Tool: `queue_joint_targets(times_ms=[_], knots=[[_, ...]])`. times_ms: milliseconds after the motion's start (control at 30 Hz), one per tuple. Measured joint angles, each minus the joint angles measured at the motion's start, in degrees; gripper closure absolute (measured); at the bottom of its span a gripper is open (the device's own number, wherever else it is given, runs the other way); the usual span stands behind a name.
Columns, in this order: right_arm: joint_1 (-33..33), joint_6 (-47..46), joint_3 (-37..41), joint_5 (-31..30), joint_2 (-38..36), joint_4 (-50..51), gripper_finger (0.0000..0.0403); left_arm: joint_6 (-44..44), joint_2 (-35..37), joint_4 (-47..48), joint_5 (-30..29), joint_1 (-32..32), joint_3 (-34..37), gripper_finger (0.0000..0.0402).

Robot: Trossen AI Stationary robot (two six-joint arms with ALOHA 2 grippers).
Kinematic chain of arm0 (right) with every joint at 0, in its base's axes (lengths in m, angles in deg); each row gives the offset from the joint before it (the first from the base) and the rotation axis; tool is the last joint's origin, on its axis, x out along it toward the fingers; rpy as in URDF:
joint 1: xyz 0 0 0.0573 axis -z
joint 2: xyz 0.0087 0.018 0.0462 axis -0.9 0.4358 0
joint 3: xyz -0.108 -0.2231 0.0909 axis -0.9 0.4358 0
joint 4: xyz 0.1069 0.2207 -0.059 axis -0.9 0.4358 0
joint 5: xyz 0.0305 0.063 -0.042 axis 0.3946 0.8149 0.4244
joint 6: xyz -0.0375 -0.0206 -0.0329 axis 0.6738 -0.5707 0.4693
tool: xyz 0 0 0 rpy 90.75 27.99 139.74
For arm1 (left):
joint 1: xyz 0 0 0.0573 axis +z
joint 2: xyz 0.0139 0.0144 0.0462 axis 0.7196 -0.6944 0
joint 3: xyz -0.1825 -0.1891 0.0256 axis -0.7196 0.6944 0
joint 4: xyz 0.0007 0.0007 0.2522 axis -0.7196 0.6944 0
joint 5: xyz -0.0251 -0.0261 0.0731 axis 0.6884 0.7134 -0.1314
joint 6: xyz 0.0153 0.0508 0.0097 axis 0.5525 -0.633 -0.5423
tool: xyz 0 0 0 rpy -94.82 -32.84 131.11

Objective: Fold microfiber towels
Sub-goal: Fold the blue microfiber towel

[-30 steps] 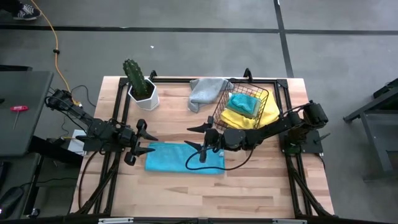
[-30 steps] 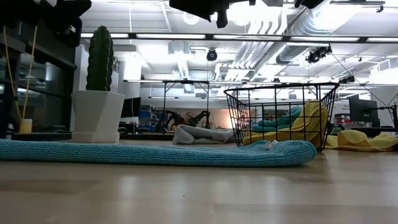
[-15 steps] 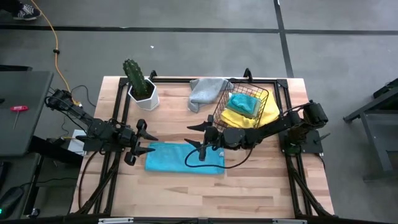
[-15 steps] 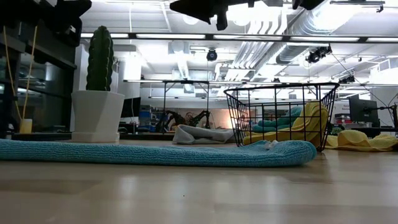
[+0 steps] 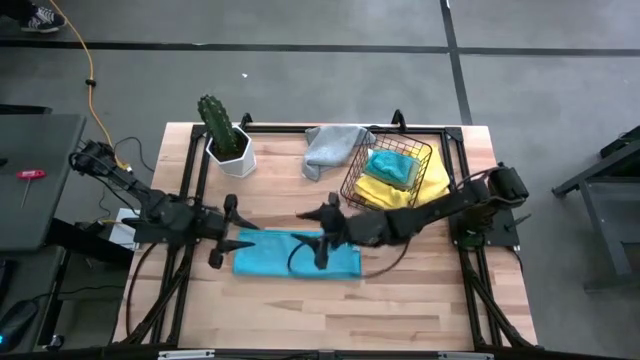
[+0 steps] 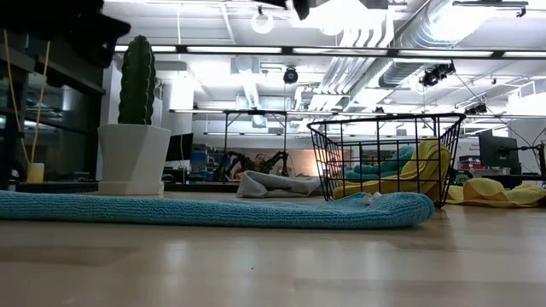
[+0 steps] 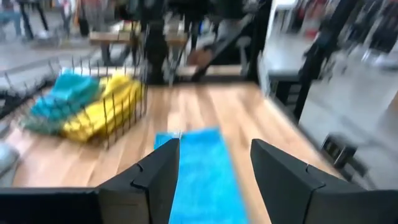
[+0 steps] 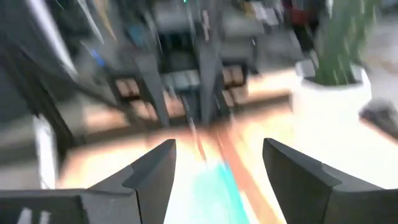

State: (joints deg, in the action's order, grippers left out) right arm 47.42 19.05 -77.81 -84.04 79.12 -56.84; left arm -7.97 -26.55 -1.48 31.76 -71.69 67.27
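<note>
A teal towel (image 5: 295,253) lies folded into a long strip, flat on the table near the middle; it also shows in the low view (image 6: 213,209) and the left wrist view (image 7: 202,177). My left gripper (image 5: 233,232) is open just off the strip's left end. My right gripper (image 5: 314,236) is open above the strip's middle. A black wire basket (image 5: 388,172) holds a teal towel (image 5: 390,166) and a yellow towel (image 5: 432,186) that lies below its rim. A grey towel (image 5: 333,148) lies against the basket's left side.
A cactus in a white pot (image 5: 226,140) stands at the table's far left. The basket stands at the far right. Bare wood (image 5: 330,310) lies between the strip and the near edge. Dark frame rails run along the table's sides.
My right gripper has stayed over the teal strip's middle, still open. My left gripper has moved a little toward the strip's left end, still open. The towel has kept still.
</note>
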Motion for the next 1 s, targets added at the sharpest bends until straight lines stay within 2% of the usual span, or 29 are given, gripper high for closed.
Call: queue_joint_targets(times_ms=[133,267,433,533,633,733,933,1000], knots=[[-4.33,-14.09,-11.92,-9.00,3.30,31.99,0.0169,1.49,-6.28,2.80,0.78,0.00,-3.40,0.0215],[-8.88,-37.89,-19.12,-7.75,7.61,56.61,0.0169,1.89,-11.73,2.99,2.18,0.00,-5.04,0.0215],[-15.48,-66.28,-19.82,-5.72,12.41,75.10,0.0169,2.52,-15.94,3.25,2.41,0.01,-6.24,0.0215],[-17.79,-79.38,-18.15,-6.26,13.66,82.13,0.0169,2.51,-16.80,3.40,2.43,0.00,-7.06,0.0215],[-18.21,-86.28,-15.16,-6.13,13.70,85.42,0.0169,1.22,-16.84,3.45,2.45,0.00,-7.91,0.0215],[-16.43,-87.62,-11.71,-4.29,13.02,85.22,0.0169,0.69,-16.80,3.36,2.45,0.01,-8.67,0.0215],[-10.00,-75.71,-5.69,3.59,12.79,69.24,0.0169,0.40,-16.80,3.47,2.45,0.02,-8.74,0.0215],[-7.89,-72.73,-4.72,5.61,12.79,66.69,0.0169,0.40,-16.80,3.48,2.45,0.02,-8.74,0.0215]])
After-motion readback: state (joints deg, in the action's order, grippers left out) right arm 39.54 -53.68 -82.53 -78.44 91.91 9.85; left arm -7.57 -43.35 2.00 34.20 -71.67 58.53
